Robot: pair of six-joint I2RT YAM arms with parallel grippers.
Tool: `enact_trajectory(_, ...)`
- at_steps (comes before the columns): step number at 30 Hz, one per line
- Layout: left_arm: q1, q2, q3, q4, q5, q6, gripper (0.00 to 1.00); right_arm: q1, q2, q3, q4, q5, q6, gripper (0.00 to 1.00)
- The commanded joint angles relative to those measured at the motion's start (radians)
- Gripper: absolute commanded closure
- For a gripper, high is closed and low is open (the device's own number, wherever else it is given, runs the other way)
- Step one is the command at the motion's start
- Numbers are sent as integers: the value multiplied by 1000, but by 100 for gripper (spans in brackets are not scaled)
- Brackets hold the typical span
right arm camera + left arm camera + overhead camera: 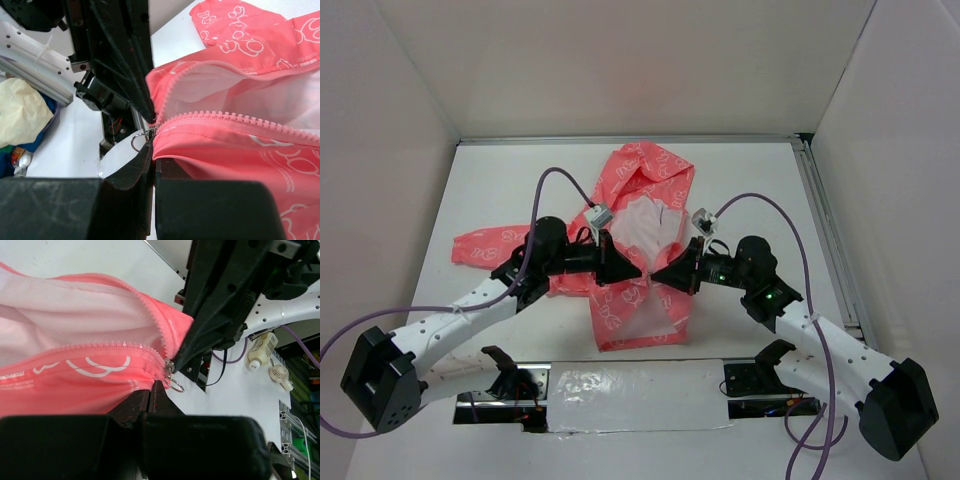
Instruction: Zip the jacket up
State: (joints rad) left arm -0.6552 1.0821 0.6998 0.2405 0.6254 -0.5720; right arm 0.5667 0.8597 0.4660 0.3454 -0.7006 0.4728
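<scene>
The left end effector (632,270) is pinching, jaws fully closed, the zip edge of the small coral-pink hooded fabric jacket with white print (638,320), which is lying mid-way across the white worktop (750,190), hood at the far side; the right end effector (660,273) is gripping closed on the opposite edge, tip to tip with the left. The wrist views are showing what the top view is hiding: pink zip teeth (235,119) parting over pale lining, and a small metal ring pull (175,384) beside the fingertips; both arms are reaching inward, elbows outward.

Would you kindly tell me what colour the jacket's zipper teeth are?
The zipper teeth are coral pink, like the jacket shell; the right wrist view shows them best.
</scene>
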Motion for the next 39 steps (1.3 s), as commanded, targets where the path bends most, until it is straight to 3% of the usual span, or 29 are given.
enact_trajectory(1, -14, 36, 55, -50, 51, 11, 93, -2, -16, 80, 52, -13, -43, 100)
enact_trajectory(2, -8, 36, 58, -44, 72, 5, 80, 4, -13, 82, 50, -20, -46, 100)
enact_trajectory(5, 3, 16, 15, 40, 109, -35, 62, 18, -5, 85, 33, -20, -54, 100)
enact_trajectory(10, 20, -2, 12, 77, 137, -66, 56, 39, -8, 76, 40, -14, -49, 100)
enact_trajectory(23, 83, 4, -19, 175, 221, -149, 49, 67, 1, 79, 32, -4, -65, 100)
enact_trajectory(29, 94, 50, 12, 184, 269, -158, 69, 71, -8, 71, 40, 9, -63, 100)
enact_trajectory(31, 94, 62, 10, 195, 281, -167, 70, 74, -13, 69, 46, 15, -63, 100)
enact_trajectory(39, 95, 88, 18, 221, 303, -189, 60, 82, -4, 72, 55, 12, -63, 100)
